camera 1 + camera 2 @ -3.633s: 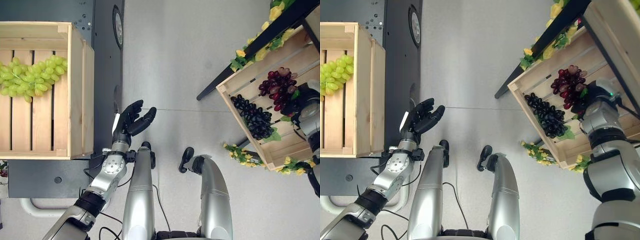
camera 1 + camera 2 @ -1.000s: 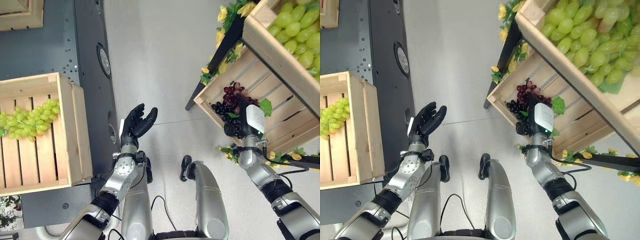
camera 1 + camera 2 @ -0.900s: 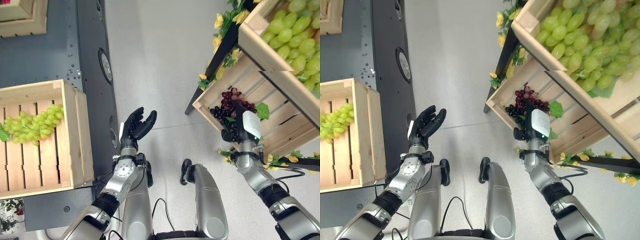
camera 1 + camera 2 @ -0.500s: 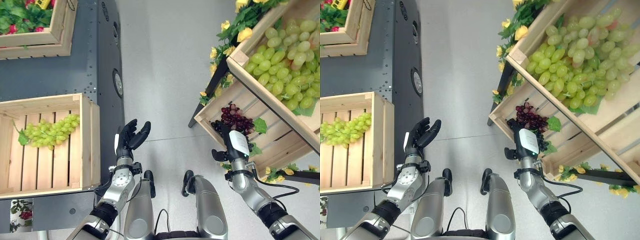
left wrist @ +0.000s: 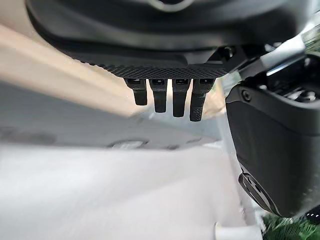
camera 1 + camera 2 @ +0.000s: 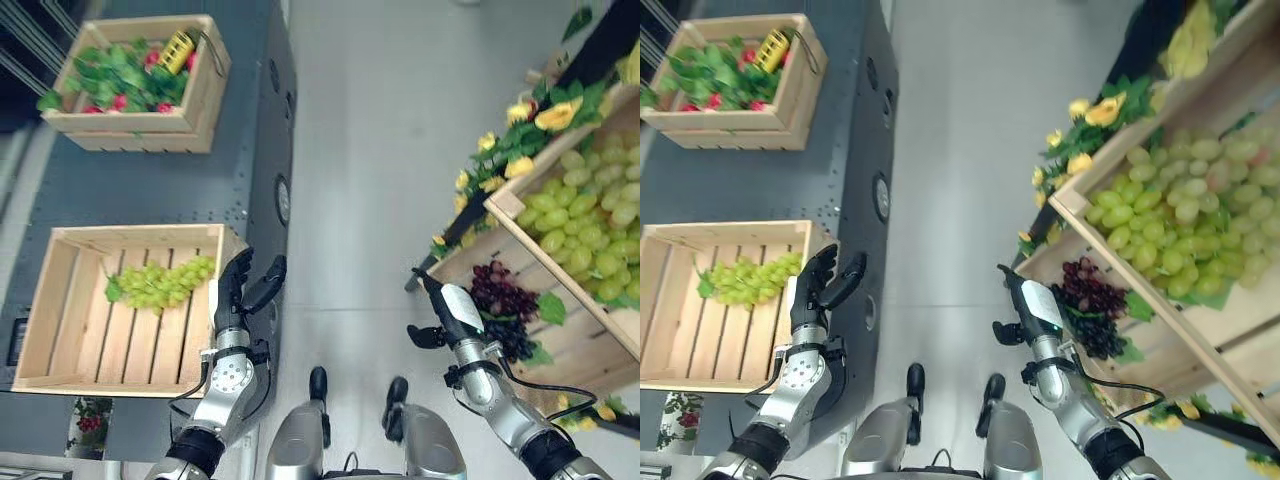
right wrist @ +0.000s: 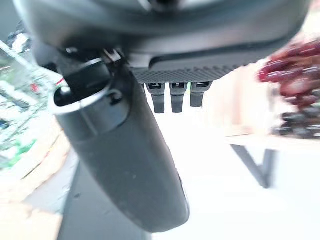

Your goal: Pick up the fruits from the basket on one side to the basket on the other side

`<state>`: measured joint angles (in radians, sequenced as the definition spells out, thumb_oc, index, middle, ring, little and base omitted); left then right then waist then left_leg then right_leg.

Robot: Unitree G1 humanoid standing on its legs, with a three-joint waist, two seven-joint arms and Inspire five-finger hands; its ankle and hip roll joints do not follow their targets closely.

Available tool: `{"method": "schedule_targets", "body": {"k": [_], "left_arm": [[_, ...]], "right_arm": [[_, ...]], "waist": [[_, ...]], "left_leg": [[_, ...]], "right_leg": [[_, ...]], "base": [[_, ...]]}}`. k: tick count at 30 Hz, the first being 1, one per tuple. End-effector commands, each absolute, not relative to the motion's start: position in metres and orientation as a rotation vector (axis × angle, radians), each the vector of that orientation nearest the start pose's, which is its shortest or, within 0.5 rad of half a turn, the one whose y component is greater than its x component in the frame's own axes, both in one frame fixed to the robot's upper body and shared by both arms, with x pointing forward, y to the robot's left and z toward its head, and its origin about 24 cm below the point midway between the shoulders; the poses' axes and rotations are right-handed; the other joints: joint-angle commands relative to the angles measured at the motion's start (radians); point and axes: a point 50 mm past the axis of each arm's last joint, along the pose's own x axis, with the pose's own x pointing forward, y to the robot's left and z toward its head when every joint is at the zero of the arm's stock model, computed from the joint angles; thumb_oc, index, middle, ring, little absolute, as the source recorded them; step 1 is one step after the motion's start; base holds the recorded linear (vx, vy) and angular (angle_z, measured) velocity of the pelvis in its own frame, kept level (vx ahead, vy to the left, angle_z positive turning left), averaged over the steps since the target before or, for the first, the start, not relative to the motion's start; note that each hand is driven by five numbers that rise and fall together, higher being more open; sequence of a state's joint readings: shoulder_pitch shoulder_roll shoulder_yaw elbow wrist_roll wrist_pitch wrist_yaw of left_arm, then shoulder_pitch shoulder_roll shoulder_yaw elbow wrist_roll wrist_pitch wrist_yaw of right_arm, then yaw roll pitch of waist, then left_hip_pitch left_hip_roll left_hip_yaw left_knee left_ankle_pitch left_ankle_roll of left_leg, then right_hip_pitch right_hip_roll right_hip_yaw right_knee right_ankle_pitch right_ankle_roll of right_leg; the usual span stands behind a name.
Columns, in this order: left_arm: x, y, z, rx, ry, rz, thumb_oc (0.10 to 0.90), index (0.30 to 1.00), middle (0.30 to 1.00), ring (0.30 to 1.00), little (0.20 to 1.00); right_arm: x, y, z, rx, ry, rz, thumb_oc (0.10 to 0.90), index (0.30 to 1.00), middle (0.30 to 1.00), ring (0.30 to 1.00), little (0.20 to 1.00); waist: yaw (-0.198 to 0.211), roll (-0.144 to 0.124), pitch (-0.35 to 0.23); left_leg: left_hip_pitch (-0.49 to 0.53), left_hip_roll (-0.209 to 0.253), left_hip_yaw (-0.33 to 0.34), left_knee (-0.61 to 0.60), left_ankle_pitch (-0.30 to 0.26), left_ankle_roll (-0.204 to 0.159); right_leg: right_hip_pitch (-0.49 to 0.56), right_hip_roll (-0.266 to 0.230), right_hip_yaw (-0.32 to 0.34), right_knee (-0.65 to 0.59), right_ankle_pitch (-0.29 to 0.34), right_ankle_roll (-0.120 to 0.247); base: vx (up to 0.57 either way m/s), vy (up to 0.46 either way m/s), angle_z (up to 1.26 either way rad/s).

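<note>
Left crate: a pale slatted wooden crate (image 6: 60,300) holds one bunch of green grapes (image 6: 160,283) lying across its slats, so one fruit appears left to move.
Left hand: the dark left hand (image 6: 240,290) is raised beside that crate, fingers straight and relaxed, holding nothing.
Right hand: the dark right hand (image 6: 447,310) with white cover stands empty, fingers extended, just short of the right crate.
Right crate: the lower tilted wooden crate (image 6: 570,350) contains a dark red grape bunch (image 6: 500,295) and a black grape bunch (image 6: 515,340), both apparently already delivered.
</note>
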<state>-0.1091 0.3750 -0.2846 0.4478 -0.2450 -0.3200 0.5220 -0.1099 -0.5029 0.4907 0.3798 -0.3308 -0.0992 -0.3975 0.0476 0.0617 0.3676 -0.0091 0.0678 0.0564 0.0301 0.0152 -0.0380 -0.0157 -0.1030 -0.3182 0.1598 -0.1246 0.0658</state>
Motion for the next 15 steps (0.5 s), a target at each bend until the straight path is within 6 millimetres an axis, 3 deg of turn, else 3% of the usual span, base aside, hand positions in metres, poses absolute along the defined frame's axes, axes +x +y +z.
{"method": "schedule_targets", "body": {"k": [1, 5, 9, 11, 15], "left_arm": [[0.258, 0.229, 0.027, 0.371, -0.121, 0.370, 0.800, 0.900, 0.900, 0.900, 0.900], [0.262, 0.235, 0.036, 0.516, -0.169, 0.371, 0.800, 0.900, 0.900, 0.900, 0.900], [0.262, 0.256, 0.052, 0.721, -0.238, 0.385, 0.800, 0.900, 0.900, 0.900, 0.900], [0.257, 0.280, 0.067, 0.875, -0.284, 0.424, 0.800, 0.900, 0.900, 0.900, 0.900], [0.248, 0.309, 0.079, 1.016, -0.300, 0.476, 0.800, 0.900, 0.900, 0.900, 0.900]], "right_arm": [[0.248, -0.164, -0.006, -0.800, -0.035, 0.204, 0.800, 0.900, 0.900, 0.900, 0.900], [0.247, -0.160, -0.009, -0.794, -0.018, 0.230, 0.800, 0.900, 0.900, 0.900, 0.900], [0.247, -0.158, -0.010, -0.791, 0.001, 0.244, 0.800, 0.900, 0.900, 0.900, 0.900], [0.245, -0.161, -0.010, -0.790, 0.009, 0.263, 0.800, 0.900, 0.900, 0.900, 0.900], [0.242, -0.163, -0.011, -0.794, 0.018, 0.297, 0.800, 0.900, 0.900, 0.900, 0.900]], "waist": [[0.019, -0.048, -0.123], [0.041, -0.032, -0.151], [0.068, -0.028, -0.166], [0.086, -0.028, -0.163], [0.104, -0.026, -0.159]], "left_leg": [[0.014, -0.069, 0.005, -0.045, -0.050, 0.024], [0.031, -0.069, -0.014, -0.102, -0.020, 0.016], [0.029, -0.066, -0.027, -0.113, -0.008, 0.011], [0.026, -0.064, -0.032, -0.105, -0.007, 0.007], [0.014, -0.059, -0.047, -0.098, 0.003, -0.002]], "right_leg": [[0.057, -0.025, 0.007, -0.093, 0.042, 0.004], [0.084, -0.023, -0.019, -0.126, 0.046, 0.005], [0.100, -0.024, -0.049, -0.135, 0.038, 0.001], [0.108, -0.022, -0.064, -0.125, 0.022, -0.006], [0.114, -0.013, -0.075, -0.111, 0.003, -0.018]], "base": [[0.03, -0.020, 0.21], [0.00, -0.033, 0.19], [-0.01, -0.043, 0.19], [-0.02, -0.047, 0.10], [-0.01, -0.053, 0.09]]}}
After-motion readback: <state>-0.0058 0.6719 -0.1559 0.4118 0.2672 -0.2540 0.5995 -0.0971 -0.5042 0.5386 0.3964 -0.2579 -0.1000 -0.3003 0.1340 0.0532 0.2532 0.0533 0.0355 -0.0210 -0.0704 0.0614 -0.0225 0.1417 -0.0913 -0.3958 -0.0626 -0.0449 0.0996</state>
